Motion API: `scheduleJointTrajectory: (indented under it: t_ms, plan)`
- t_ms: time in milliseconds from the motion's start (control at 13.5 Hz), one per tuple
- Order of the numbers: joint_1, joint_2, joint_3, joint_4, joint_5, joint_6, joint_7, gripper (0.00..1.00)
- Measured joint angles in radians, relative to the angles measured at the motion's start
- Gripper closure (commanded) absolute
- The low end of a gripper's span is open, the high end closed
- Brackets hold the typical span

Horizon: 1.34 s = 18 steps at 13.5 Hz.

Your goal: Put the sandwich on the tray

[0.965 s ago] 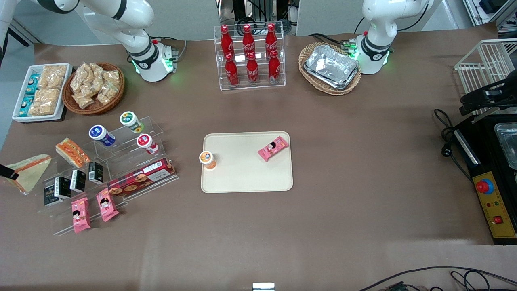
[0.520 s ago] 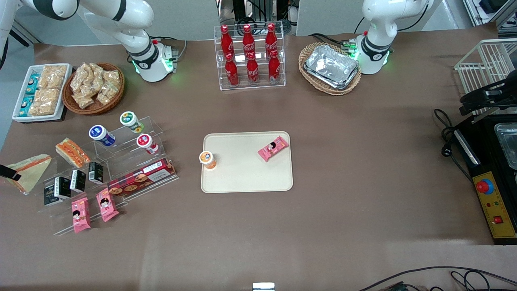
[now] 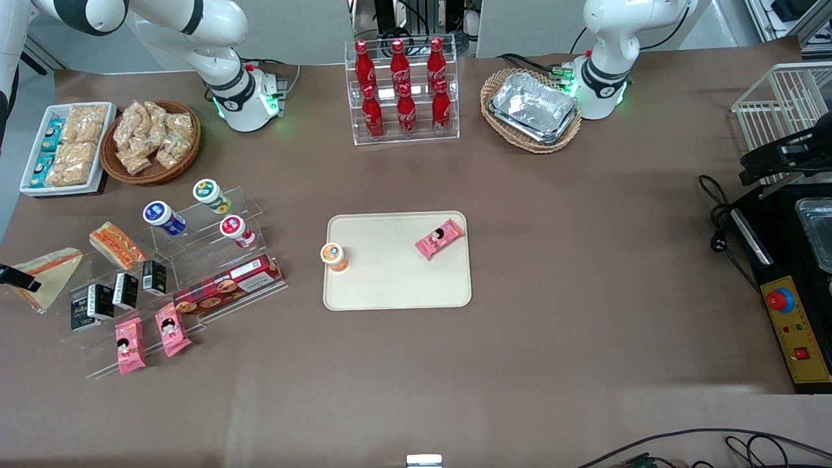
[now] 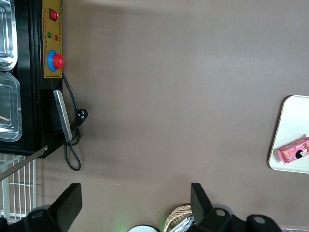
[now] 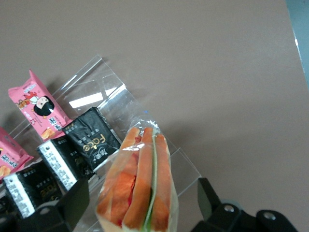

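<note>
Gripper (image 3: 15, 277) in the front view: you only get a dark finger of it, at the working arm's end of the table, lying over the sandwich (image 3: 49, 273). You can't read the finger spread from here. The sandwich is a big cream wedge in clear wrap, resting on the clear acrylic display steps (image 3: 195, 260). A smaller orange-striped sandwich (image 3: 116, 244) sits on the steps nearby. The tray (image 3: 396, 286) is well apart from the wedge, mid-table. It carries an orange-lidded cup (image 3: 334, 255) at one edge and a pink snack packet (image 3: 439, 238).

Left wrist view: you see one rim of the tray (image 4: 289, 121) with the pink snack packet (image 4: 294, 151) on it. Bare brown table (image 4: 169, 96) fills most of the view.

Right wrist view: the gripper (image 5: 142, 193) stands spread wide, one finger on each side of the sandwich (image 5: 140, 169). A gap shows at both fingers, so it has hold of nothing. The wedge is edge-on, with orange layers and a thin green line. Black packets (image 5: 91, 140) and a pink packet (image 5: 38, 104) sit on the steps just beside it.
</note>
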Motion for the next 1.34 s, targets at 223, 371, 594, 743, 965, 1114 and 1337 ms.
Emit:
scheduleJointTrajectory:
  t_ms: [223, 371, 594, 743, 965, 1114, 1337]
  plan:
    - [0.0, 0.0, 0.0, -0.001, 0.0, 0.001, -0.003, 0.73]
    - [0.0, 0.0, 0.0, -0.002, 0.001, -0.002, -0.02, 0.95]
    - [0.001, -0.002, 0.0, -0.002, 0.001, -0.003, -0.042, 1.0]
    - [0.001, -0.003, 0.0, -0.002, 0.002, -0.004, -0.073, 1.0]
    - [0.001, -0.003, -0.001, -0.002, 0.002, -0.004, -0.094, 1.0]
    - [0.001, -0.004, -0.001, 0.0, 0.002, -0.012, -0.096, 1.0]
    - [0.001, -0.006, -0.001, 0.015, 0.002, -0.03, -0.097, 1.0]
